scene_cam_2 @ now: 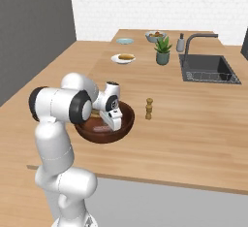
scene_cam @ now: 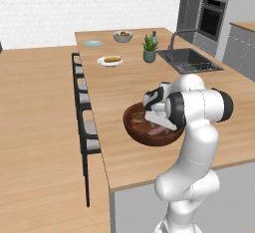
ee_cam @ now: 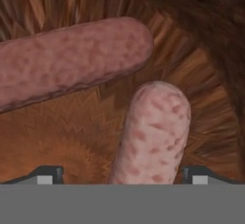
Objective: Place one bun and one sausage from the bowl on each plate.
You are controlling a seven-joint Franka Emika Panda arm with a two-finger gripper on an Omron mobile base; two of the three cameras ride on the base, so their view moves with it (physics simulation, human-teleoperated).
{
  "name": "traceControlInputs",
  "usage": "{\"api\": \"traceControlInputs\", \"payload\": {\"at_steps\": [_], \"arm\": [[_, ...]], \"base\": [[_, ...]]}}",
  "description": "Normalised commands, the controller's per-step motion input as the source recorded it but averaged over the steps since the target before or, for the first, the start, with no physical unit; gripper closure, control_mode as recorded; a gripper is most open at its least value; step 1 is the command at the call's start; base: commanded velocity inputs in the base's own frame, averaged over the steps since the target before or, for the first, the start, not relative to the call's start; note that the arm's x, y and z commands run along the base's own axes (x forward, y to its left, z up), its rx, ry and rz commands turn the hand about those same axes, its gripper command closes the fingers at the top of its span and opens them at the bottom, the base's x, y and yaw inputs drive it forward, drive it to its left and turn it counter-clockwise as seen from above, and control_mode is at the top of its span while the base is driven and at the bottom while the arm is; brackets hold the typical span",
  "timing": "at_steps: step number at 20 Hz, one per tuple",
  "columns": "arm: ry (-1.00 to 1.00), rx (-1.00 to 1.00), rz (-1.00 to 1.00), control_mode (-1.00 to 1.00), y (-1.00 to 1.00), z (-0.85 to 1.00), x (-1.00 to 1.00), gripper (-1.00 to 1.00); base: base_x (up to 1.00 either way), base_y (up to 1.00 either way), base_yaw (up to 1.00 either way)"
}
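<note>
The dark brown wooden bowl (scene_cam: 130, 125) (scene_cam_2: 128, 120) stands near the counter's front edge. My gripper (scene_cam: 158, 121) (scene_cam_2: 112, 120) (ee_cam: 122, 173) reaches down into it. The jaws stand open, one fingertip on each side of a pink speckled sausage (ee_cam: 154, 132) without touching it. A second sausage (ee_cam: 72, 60) lies across the bowl's floor beyond. The white plate (scene_cam: 102, 61) (scene_cam_2: 116, 59) sits farther back with a bun (scene_cam: 112, 58) (scene_cam_2: 126, 56) on it. Behind it, the pale blue plate (scene_cam: 93, 43) (scene_cam_2: 125, 40) looks bare.
A pepper grinder (scene_cam_2: 149, 108) stands just right of the bowl. At the back are a grey fruit bowl (scene_cam: 122, 36) (scene_cam_2: 155, 36), a potted plant (scene_cam: 149, 48) (scene_cam_2: 163, 50) and a sink (scene_cam: 189, 60) (scene_cam_2: 208, 69) with a tap. Stools (scene_cam: 82, 97) line the counter's left edge.
</note>
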Motion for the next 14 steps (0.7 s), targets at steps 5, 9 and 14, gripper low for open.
{"api": "traceControlInputs", "payload": {"at_steps": [5,9,14], "arm": [[0.0,0.0,0.0,-1.0,0.0,0.0,0.0,1.0],[0.0,0.0,0.0,-1.0,0.0,0.0,0.0,1.0],[0.01,0.02,0.02,-1.0,-0.06,0.24,-0.04,1.0]], "base": [[0.0,0.0,0.0],[0.0,0.0,0.0],[0.0,0.0,0.0]]}}
